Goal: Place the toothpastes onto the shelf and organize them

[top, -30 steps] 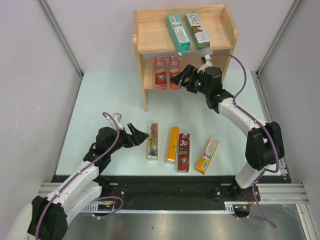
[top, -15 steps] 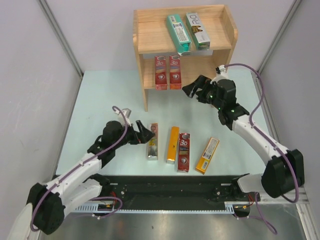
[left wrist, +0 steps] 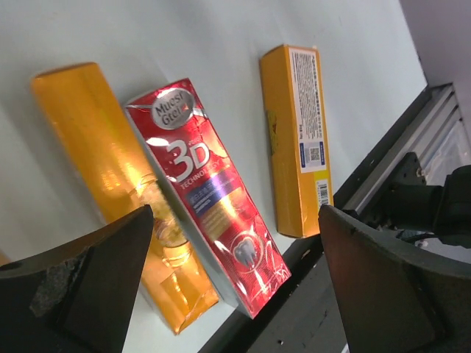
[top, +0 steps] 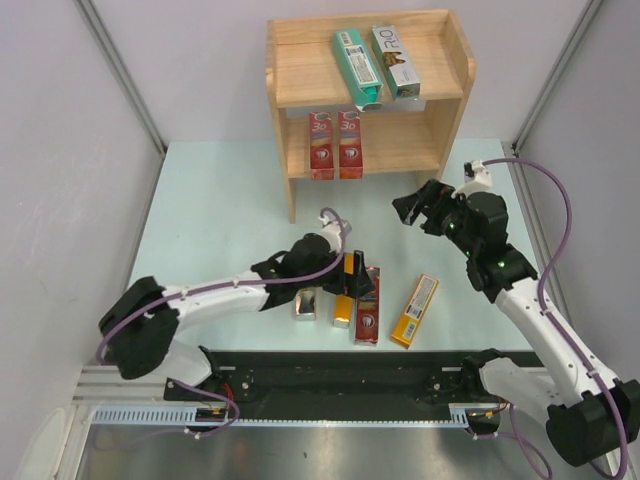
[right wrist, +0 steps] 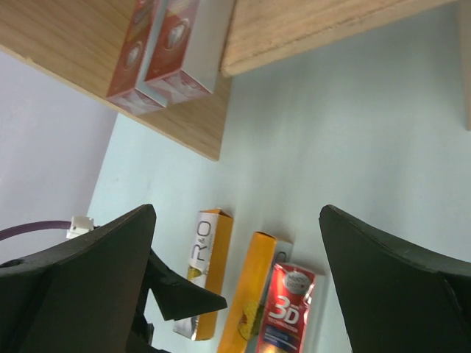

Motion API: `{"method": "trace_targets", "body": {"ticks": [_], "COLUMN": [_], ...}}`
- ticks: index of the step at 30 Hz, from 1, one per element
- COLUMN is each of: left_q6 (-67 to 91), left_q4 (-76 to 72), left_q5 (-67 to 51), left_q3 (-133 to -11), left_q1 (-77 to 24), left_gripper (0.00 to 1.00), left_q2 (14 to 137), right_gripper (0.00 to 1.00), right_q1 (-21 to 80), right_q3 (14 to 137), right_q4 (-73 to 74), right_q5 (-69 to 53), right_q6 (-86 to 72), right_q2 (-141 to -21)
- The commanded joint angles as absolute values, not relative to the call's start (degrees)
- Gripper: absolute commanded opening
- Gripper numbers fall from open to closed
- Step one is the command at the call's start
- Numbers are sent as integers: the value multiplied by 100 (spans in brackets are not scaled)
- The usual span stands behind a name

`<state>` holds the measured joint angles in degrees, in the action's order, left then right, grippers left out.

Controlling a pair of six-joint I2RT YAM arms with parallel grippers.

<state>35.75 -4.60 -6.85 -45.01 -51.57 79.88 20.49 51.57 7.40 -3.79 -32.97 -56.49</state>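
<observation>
The table (top: 220,200) carried the shelf (top: 300,80) at its far edge, open front toward the arms so cartons could go in from that side. On the top tier a teal carton (top: 356,62) and a silver carton (top: 396,60) lay side by side, the teal one's near end poking past the front lip. On the lower tier two red cartons (top: 335,145) stood together at the left, like kept with like.

The right gripper (top: 412,205) hung above the table in front of the shelf's right side, jaws wide apart and empty, probably parked out of the way.

The left gripper (top: 358,275), also spread and holding nothing, hovered low over the row of four cartons lying by the table's near edge: a silver box (top: 306,303), an orange box (top: 343,310), a red 3D box (top: 367,312) just beside it, and a yellow box (top: 415,310) a little apart. In the wrist view the red 3D box lay between the fingers, so I judged it the next pick, likely bound for the red cartons. About half the job looked done.
</observation>
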Motion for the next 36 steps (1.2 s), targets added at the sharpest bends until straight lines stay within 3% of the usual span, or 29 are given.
{"method": "trace_targets", "body": {"ticks": [1, 18, 29, 36], "left_q6": [3621, 3911, 3894, 3700], "left_q4": [-677, -554, 887, 1204], "left_q5": [-422, -106, 1072, 1055], "left_q3": [-4965, -5440, -6142, -6635], "left_q1": [-5458, -5704, -5835, -6029], "left_gripper": [100, 100, 100, 99], "left_q2": [8524, 9589, 9896, 10414], "right_gripper": [100, 99, 100, 100], "right_q1": [1908, 1547, 1477, 1459], "right_q3": [4931, 4553, 4456, 4421], "right_q4": [1160, 1292, 1239, 1222], "right_q5": [-298, -668, -756, -809], "right_q6": [-3085, -2944, -2927, -2936], "right_q2": [-5327, -5159, -5159, -5159]}}
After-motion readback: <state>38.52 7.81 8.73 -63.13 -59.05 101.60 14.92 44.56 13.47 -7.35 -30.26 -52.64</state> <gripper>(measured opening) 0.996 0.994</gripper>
